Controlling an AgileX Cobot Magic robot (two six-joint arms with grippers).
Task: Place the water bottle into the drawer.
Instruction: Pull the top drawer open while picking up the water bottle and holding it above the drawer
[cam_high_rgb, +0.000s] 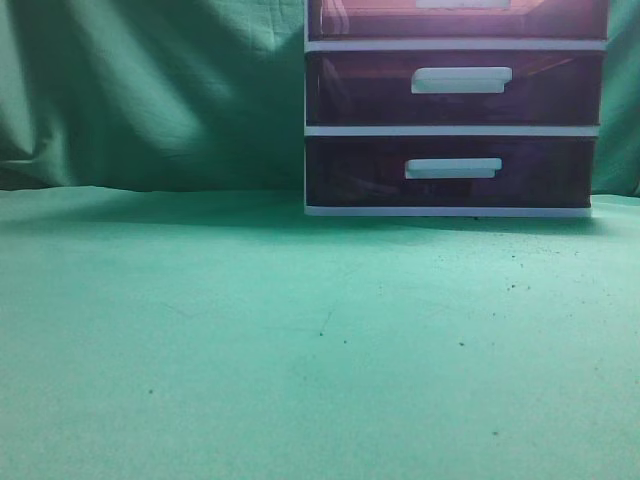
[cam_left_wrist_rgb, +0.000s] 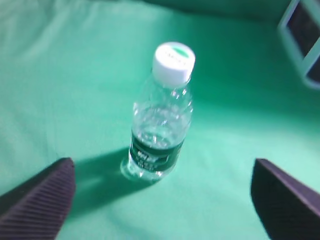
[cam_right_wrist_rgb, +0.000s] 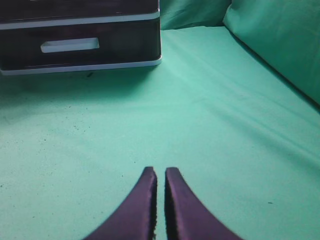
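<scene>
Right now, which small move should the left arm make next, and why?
Probably ease the left gripper forward and down around the water bottle. The bottle stands upright on the green cloth, ahead of the wide-open fingers and not yet between them. The right gripper is shut and empty, and the top drawer appears closed.

No legible text, number or brand is present in any view. The water bottle (cam_left_wrist_rgb: 159, 117) carries a dark green label band (cam_left_wrist_rgb: 152, 152) with pale printing; the characters are too blurred to read. The white cap (cam_left_wrist_rgb: 173, 62) bears a green mark on its top face; the mark cannot be resolved into letters or a sign. The drawer (cam_high_rgb: 457, 18) and the two lower drawers (cam_high_rgb: 455, 130) show no markings on fronts or handles.
</scene>
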